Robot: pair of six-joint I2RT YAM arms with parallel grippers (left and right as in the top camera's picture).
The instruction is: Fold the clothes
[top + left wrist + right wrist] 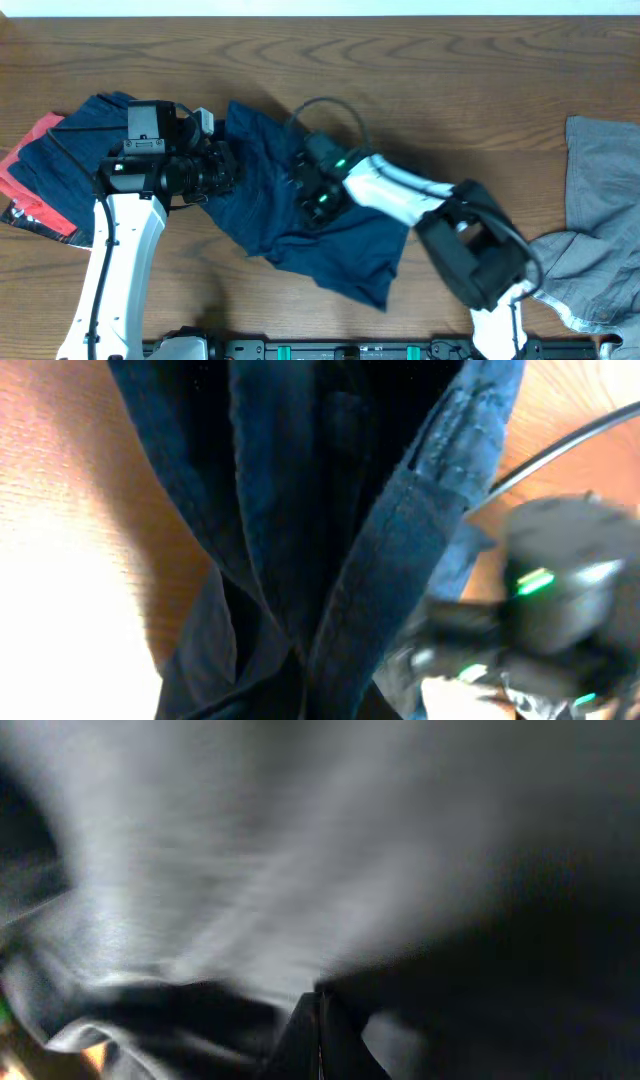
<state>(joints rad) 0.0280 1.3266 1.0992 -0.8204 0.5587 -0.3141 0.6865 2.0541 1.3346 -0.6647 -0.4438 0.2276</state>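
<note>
**Matt cloth on grained wood**

Your bench point(450, 80) is brown wood with a plain grain and a soft sheen. The navy garment point(330, 240) is matt woven cloth with stitched hems. The grey garment point(600, 170) looks soft and matt. The right arm's shell point(390, 190) is smooth white plastic.

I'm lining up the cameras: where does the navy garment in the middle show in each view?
Overhead: navy garment at centre, spread diagonally.
Left wrist: it fills the top and middle.
Right wrist: only blurred fabric, colour unclear.
Shared landmark: green light on the right arm, also seen from the left wrist.
</note>
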